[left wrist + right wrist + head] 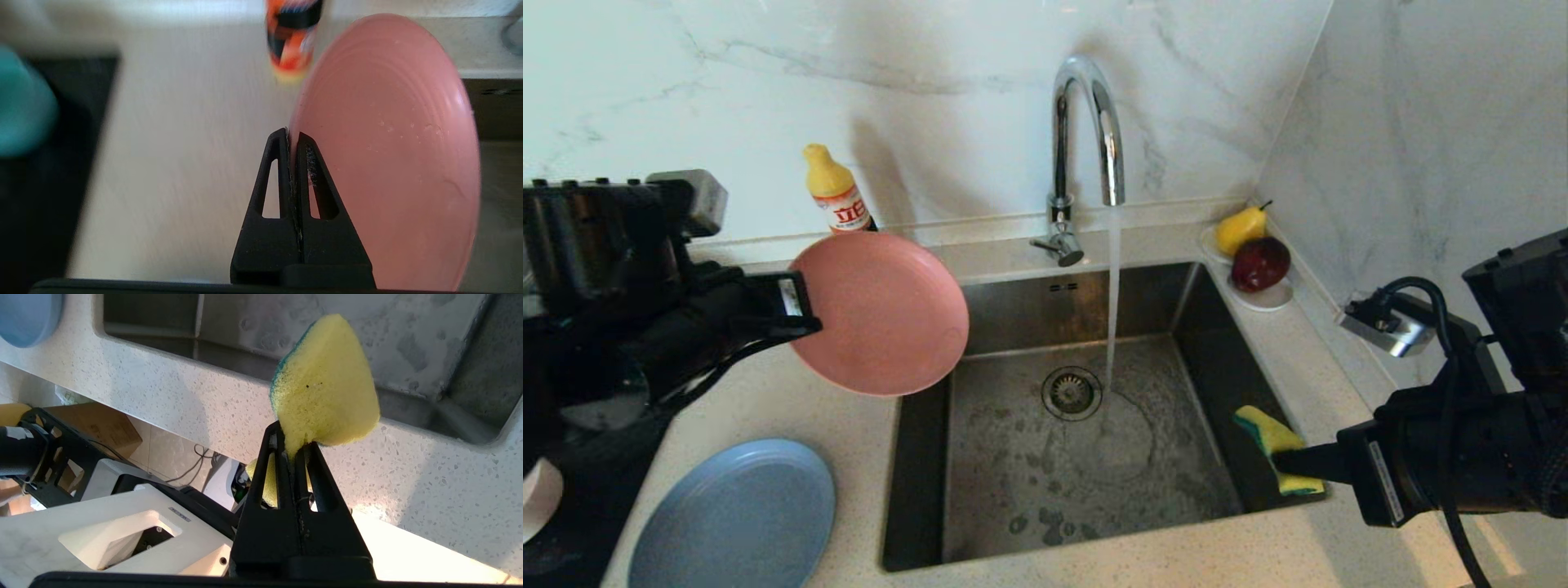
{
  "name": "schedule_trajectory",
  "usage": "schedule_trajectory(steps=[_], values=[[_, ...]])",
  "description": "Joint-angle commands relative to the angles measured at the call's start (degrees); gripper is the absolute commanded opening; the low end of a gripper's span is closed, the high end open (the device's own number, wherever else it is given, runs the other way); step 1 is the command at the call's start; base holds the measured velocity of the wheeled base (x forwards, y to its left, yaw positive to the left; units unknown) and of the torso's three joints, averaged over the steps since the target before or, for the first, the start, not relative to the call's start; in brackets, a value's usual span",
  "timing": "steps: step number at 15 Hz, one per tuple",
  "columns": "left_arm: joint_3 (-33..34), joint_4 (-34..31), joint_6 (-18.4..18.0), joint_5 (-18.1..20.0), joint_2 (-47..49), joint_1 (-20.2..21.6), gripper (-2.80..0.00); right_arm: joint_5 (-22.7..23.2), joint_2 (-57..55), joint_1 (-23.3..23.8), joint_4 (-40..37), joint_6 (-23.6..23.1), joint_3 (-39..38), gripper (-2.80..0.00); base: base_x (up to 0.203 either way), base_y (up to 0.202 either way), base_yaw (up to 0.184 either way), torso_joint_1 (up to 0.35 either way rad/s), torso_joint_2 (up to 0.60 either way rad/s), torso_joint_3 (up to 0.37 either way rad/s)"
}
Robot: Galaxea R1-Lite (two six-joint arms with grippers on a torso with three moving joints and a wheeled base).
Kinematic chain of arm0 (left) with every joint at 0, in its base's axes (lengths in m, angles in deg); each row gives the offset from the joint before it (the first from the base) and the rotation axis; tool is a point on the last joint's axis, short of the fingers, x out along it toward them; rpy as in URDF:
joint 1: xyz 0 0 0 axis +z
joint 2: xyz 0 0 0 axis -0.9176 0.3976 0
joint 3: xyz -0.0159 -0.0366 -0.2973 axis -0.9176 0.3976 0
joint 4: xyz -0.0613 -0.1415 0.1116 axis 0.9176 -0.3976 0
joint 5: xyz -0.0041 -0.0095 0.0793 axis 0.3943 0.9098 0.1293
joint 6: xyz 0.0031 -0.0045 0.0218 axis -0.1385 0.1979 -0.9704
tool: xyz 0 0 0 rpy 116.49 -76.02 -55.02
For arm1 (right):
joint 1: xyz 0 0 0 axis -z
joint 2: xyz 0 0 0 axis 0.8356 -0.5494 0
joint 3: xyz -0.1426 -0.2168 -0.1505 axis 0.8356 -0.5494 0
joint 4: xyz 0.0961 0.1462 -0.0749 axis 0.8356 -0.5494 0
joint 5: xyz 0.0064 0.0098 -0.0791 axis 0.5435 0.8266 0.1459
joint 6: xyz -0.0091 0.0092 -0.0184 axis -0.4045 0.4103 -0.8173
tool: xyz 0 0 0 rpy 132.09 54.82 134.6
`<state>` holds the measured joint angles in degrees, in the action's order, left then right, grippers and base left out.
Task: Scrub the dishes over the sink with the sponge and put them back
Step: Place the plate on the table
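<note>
My left gripper (pixel 805 306) (pixel 292 136) is shut on the rim of the salmon-pink plate (pixel 882 314) (pixel 388 155), which hangs tilted in the air over the sink's (pixel 1013 482) left rim. My right gripper (pixel 1282 464) (pixel 295 447) is shut on the yellow sponge (pixel 1274 445) (pixel 327 388) with its green side, held above the sink's near right corner. The grey-blue plate (pixel 735 518) (pixel 30 316) lies flat on the counter at the near left. A teal bowl (pixel 22 106) shows on a dark mat in the left wrist view.
Water runs from the chrome tap (pixel 1086 131) down beside the round drain (pixel 1072 393). A yellow-capped detergent bottle (pixel 835 192) (pixel 292 36) stands behind the pink plate. A white saucer (pixel 1262 298) with a pear and an apple sits at the back right corner.
</note>
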<state>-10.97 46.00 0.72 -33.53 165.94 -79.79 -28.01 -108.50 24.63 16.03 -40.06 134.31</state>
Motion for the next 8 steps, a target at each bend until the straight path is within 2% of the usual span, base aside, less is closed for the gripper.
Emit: schedule_trajectory(steps=[1,2,4,8], values=[[-5.8,-17.0,11.0,11.8,-5.7,8.7,-2.80,0.0,-0.1,0.1,0.0,0.1,-1.0,-2.80,0.000,0.000,0.000,0.000,0.00,0.000],[-7.7,-20.4,13.6,16.7,-6.6,13.5,-2.80,0.0,-0.1,0.1,0.4,0.1,-1.2,-2.80,0.000,0.000,0.000,0.000,0.00,0.000],[-9.4,-24.1,16.3,22.4,-7.4,20.9,-2.80,0.0,0.0,0.1,1.8,0.1,-1.8,-2.80,0.000,0.000,0.000,0.000,0.00,0.000],[-7.7,-24.5,17.3,24.2,-6.5,29.9,-2.80,0.0,0.1,0.2,2.4,0.1,-1.6,-2.80,0.000,0.000,0.000,0.000,0.00,0.000]])
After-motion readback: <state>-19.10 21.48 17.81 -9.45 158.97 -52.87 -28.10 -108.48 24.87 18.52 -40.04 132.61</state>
